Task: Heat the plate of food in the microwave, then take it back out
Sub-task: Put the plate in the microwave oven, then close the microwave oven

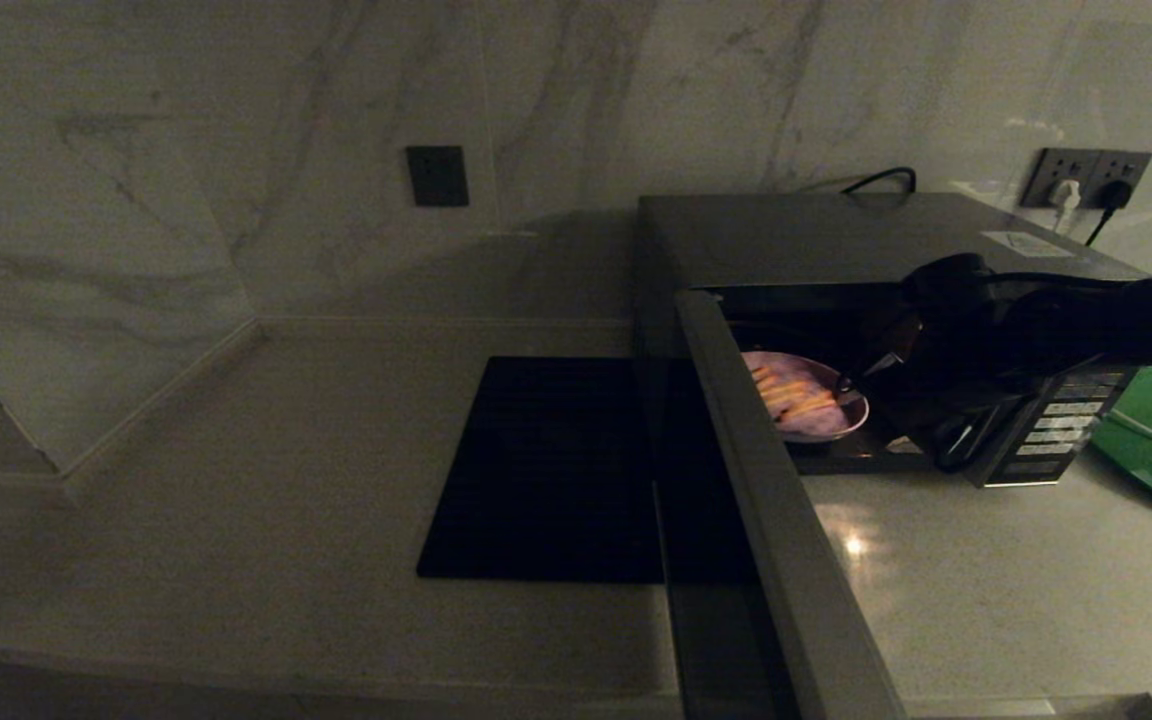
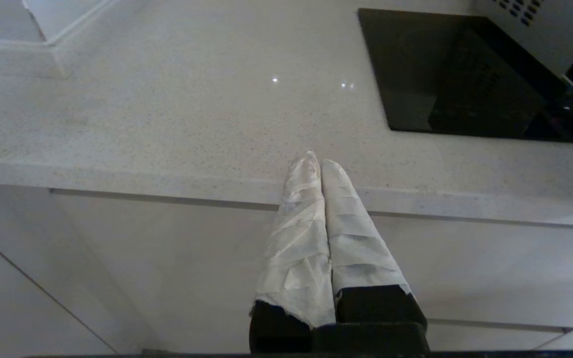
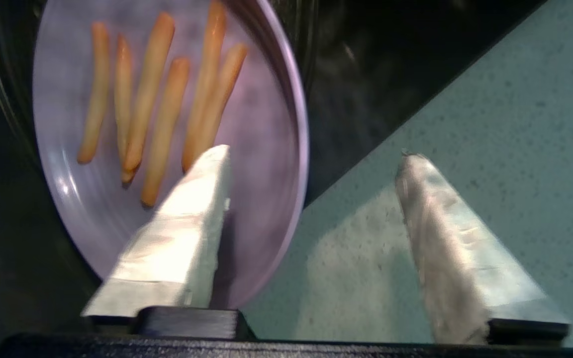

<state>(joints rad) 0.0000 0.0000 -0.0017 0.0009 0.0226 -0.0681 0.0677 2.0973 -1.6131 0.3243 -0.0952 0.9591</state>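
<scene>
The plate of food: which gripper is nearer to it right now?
Right. The right gripper is open at the plate of food inside the microwave, straddling its rim. The left gripper hangs shut by the counter's front edge.

Glossy lilac plate (image 3: 266, 149), glossy speckled stone counter (image 3: 490, 124), brushed-metal microwave (image 1: 836, 235), cloth-wrapped right tool (image 3: 311, 154).

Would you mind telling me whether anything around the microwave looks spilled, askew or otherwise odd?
Nothing stands out. The plate of food sits level inside the microwave, whose door hangs open, food sticks all on it. The open right gripper is beside its rim.
</scene>
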